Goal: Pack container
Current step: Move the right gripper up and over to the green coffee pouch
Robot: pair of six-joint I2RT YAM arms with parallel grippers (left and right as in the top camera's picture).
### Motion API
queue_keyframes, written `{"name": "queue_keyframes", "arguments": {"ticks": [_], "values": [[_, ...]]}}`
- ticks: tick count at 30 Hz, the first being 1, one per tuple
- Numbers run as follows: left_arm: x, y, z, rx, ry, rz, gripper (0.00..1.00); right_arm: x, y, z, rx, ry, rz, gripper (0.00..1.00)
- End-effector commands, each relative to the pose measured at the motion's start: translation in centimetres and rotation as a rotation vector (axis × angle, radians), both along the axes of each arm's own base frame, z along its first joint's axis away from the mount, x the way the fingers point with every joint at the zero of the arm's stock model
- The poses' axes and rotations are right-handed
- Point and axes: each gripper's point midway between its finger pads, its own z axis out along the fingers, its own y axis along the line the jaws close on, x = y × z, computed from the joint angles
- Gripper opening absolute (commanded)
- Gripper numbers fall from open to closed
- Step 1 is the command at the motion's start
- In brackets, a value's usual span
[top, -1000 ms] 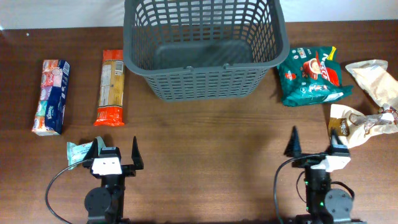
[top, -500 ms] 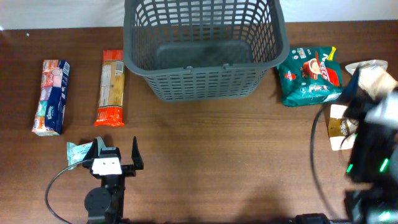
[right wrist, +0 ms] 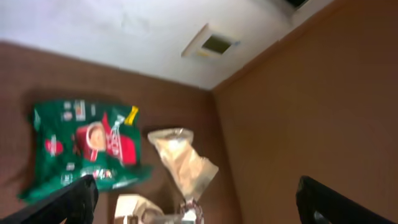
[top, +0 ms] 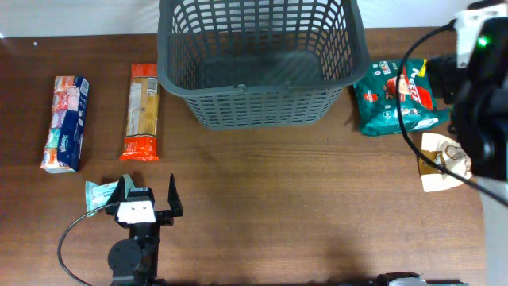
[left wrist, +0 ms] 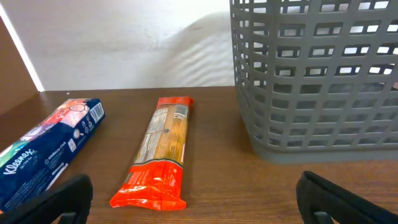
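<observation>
Before the container (top: 262, 103), left tool (top: 148, 195) open and empty; right tool (right wrist: 196, 183) likewise, above green packet (right wrist: 87, 146).

I count one grey container (top: 262, 107) and six packets on the table: one blue tissue pack (top: 65, 123), one long orange pasta packet (top: 143, 111), one small teal packet (top: 97, 194), one green snack bag (top: 394, 99), one pale crumpled bag (right wrist: 183, 165), one brown-and-white pouch (top: 439, 163)

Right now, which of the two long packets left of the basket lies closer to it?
The orange packet, just beside the basket; the blue tissue packet lies farther out to the left.
</observation>
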Motion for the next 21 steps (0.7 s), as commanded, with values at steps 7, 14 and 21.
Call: {"name": "queue_keyframes", "arguments": {"ticks": [7, 14, 21], "values": [[0.0, -0.1, -0.1, 0.014, 0.003, -0.008, 0.99, -2.4, 5.5, -2.7, 0.267, 0.11, 0.229, 0.99], [0.0, -0.1, -0.1, 0.014, 0.003, -0.008, 0.99, -1.1, 4.3, -0.5, 0.272, -0.008, 0.203, 0.99], [0.0, -0.1, -0.1, 0.014, 0.003, -0.008, 0.99, 3.4, -0.7, -1.2, 0.395, -0.075, 0.195, 0.99]]}}
